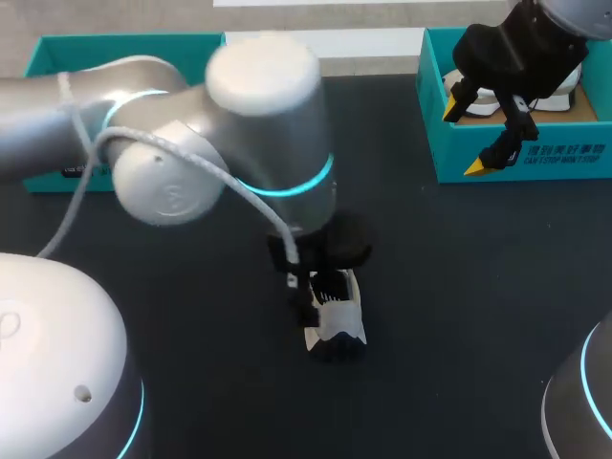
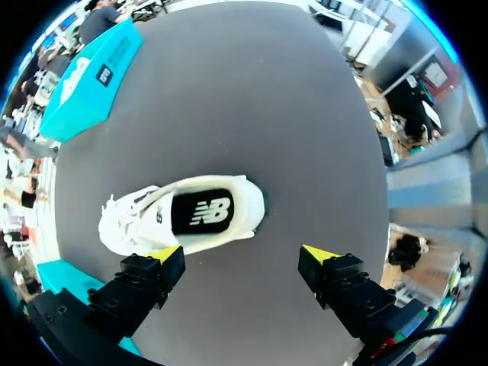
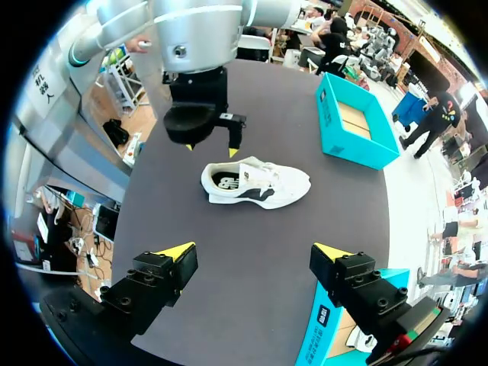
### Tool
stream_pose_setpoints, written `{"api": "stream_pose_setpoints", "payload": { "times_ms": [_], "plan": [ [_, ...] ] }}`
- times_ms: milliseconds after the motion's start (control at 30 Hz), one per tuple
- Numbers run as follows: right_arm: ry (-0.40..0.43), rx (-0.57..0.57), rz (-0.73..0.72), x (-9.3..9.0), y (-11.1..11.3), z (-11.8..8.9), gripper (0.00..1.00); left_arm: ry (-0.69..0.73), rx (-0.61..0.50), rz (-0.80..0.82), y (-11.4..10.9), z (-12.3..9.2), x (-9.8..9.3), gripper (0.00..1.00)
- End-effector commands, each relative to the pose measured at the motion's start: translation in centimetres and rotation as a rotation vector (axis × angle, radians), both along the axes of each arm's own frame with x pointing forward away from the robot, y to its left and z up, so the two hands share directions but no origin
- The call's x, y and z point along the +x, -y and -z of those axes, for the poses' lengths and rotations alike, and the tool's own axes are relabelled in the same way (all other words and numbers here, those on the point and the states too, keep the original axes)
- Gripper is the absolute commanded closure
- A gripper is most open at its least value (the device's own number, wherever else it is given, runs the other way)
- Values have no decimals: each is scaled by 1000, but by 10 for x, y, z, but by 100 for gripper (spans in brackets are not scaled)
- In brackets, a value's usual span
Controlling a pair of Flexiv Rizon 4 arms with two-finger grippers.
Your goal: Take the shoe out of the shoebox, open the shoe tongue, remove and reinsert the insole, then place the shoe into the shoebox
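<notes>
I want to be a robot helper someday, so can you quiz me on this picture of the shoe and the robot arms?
1. True or false: the left gripper is shut on the white shoe.
2. The right gripper is nearest to: A) the white shoe, B) the teal shoebox on its own side, C) the left gripper.
3. Fill in: the white shoe stands on its sole on the dark ____.

Key: 1 false, its fingers are open above the shoe. 2 B. 3 table.
</notes>
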State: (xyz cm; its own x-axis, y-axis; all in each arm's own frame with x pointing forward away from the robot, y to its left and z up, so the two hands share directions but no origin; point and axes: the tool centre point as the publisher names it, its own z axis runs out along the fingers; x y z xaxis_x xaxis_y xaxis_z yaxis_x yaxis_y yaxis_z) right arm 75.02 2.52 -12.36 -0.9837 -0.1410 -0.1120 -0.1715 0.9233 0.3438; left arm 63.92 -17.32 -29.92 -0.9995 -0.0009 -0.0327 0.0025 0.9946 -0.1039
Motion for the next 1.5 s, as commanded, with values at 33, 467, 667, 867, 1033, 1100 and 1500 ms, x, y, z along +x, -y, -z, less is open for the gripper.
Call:
{"api": "stream_pose_setpoints", "payload": {
  "times_ms": [33,467,667,867,1033,1100,1500],
  "plan": [
    [-4,-3,0,2,-1,0,0,30,52,-44,25,8,-7,0],
    [-4,-3,0,2,-1,0,0,31,62,-102,41,56,-12,0],
    [-4,-3,0,2,-1,0,0,21,70,-105,39,71,-13,0],
    [-4,-3,0,2,-1,0,0,13,81,-98,35,89,-13,0],
    [-4,-3,0,2,-1,0,0,7,94,-94,35,97,-14,9],
    [-4,-3,0,2,-1,0,0,3,103,-87,34,100,-15,16],
    [-4,-3,0,2,-1,0,0,-129,97,-66,22,97,-20,100]
  ]
}}
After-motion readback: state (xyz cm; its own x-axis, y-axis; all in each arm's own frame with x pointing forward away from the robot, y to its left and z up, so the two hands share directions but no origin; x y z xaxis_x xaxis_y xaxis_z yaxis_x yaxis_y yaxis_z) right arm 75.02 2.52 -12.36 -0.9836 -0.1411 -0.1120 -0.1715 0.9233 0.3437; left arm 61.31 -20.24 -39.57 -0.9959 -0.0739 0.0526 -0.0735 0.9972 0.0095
